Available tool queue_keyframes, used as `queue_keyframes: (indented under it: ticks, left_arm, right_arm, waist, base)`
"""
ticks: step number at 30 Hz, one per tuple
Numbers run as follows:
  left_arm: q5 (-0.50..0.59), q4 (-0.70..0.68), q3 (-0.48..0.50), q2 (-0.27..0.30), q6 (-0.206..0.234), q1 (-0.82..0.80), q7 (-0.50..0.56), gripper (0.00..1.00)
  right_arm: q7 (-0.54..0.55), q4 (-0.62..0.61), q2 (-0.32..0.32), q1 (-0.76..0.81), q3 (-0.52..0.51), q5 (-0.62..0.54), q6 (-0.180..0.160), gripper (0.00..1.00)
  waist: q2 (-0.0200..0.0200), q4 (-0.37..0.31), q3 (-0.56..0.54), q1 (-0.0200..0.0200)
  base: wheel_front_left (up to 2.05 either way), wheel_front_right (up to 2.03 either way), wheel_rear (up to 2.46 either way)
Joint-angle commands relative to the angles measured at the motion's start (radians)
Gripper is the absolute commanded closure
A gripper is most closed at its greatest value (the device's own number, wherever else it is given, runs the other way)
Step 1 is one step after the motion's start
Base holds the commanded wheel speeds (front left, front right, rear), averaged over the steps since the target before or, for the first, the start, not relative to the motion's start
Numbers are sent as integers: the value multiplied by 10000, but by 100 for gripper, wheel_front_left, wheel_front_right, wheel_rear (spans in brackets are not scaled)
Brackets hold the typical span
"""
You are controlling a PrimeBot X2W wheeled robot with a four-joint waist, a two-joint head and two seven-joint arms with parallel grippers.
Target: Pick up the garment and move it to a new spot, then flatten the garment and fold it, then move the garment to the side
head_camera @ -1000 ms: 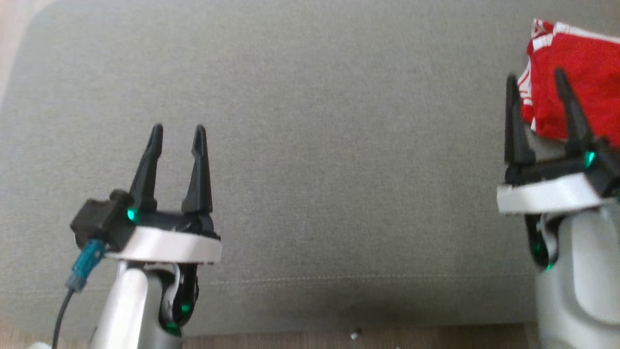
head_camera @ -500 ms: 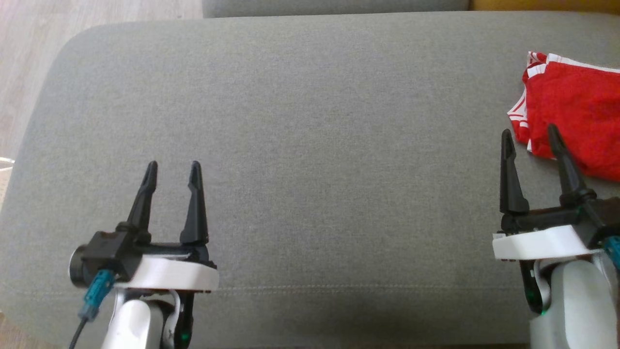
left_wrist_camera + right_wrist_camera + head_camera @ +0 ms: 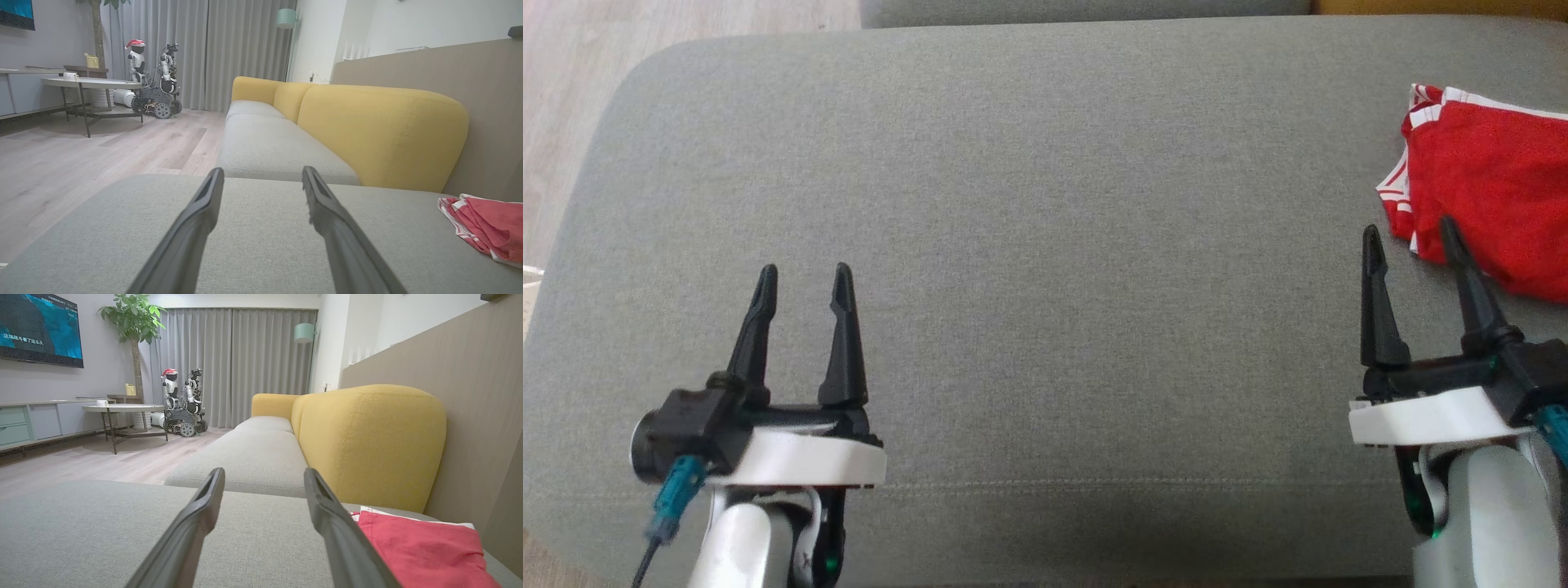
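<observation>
The garment point(image 3: 1494, 196) is red with white stripes at its edges and lies folded at the far right of the grey cushion point(image 3: 1045, 245). It also appears at the right edge of the left wrist view as the red garment point(image 3: 488, 224), and in the right wrist view as the garment point(image 3: 416, 551) just right of my fingers. My right gripper point(image 3: 1409, 233) hovers open just left of and in front of the garment, holding nothing. My left gripper point(image 3: 805, 273) stands open and empty over the cushion's front left. Both grippers' fingers point away over the cushion.
Beyond the cushion stands a yellow-backed sofa point(image 3: 367, 122) with grey seats. Wooden floor point(image 3: 572, 98) lies off the cushion's left side. Across the room are a round table point(image 3: 122, 410), another wheeled robot point(image 3: 182, 404) and a plant point(image 3: 132, 318).
The head camera has tilted up, so the whole picture shifted down and the cushion's far edge came into view. Both grippers stay open; the right one sits a little back from the garment.
</observation>
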Motion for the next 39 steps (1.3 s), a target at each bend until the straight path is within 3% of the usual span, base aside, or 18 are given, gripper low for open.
queue_keyframes:
  ticks: [1,11,23,24,28,39]
  left_arm:
    - [-67,-319,318,70,-51,-217,-51,0]
    - [-548,-318,581,70,-630,-119,-51,0]
    - [-1052,-437,760,70,-970,22,-51,0]
    - [-1068,-38,415,2,-963,232,0,100]
    - [-1164,506,368,-11,-957,430,20,100]
    - [-2433,695,468,86,-1022,344,257,100]
  right_arm:
    - [-81,-401,47,-153,303,53,33,0]
    - [-81,-346,48,-132,337,117,33,0]
    - [-81,-226,48,-93,391,98,33,0]
    - [0,71,8,2,116,105,0,100]
    - [41,646,14,194,88,215,-2,100]
    - [371,660,17,228,-28,1720,1,100]
  waist:
    - [-1,6,-3,1]
    - [-1,-19,-82,1]
    - [-1,-22,-240,1]
    - [-1,-22,-241,1]
    - [-1,-25,-250,1]
    - [-1,-84,-304,1]
  base:
    - [0,0,0]
    - [0,0,0]
    - [0,0,0]
    - [0,0,0]
    - [0,0,0]
    - [0,0,0]
